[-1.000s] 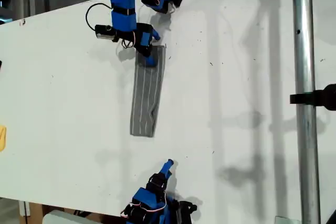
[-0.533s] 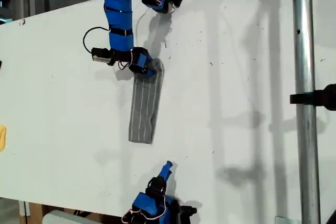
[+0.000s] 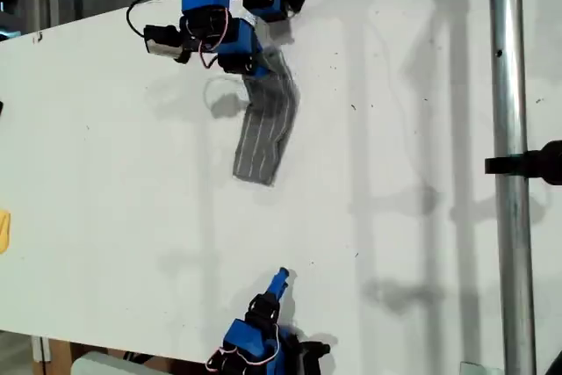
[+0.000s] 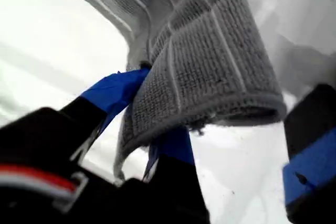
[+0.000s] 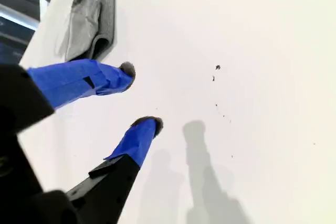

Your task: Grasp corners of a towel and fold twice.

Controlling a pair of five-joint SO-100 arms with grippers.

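The towel (image 3: pixel 266 133) is a narrow folded grey strip with thin white stripes, lying on the white table (image 3: pixel 413 111) near the exterior view's top. Its upper end is lifted and bent over. My first gripper (image 3: pixel 253 64) is shut on that end. In the first wrist view the towel (image 4: pixel 210 61) drapes over the blue fingers (image 4: pixel 113 92), folded edge outward, with my first gripper (image 4: pixel 152 111) pinching it. My second gripper (image 3: pixel 281 277) sits at the exterior view's bottom, open and apart from the cloth. Its view shows my second gripper (image 5: pixel 142 95) holding nothing, with the towel (image 5: pixel 94 22) beyond it.
A metal pole (image 3: pixel 507 217) with a black clamp (image 3: pixel 531 164) runs down the exterior view's right. A yellow object (image 3: pixel 3 231) pokes in at that view's left edge. The table's edge runs close behind the first arm's base.
My first gripper has risen and pulled back toward the exterior view's top, lifting the towel's end. The strip slid after it and now bends. The second arm has barely moved.
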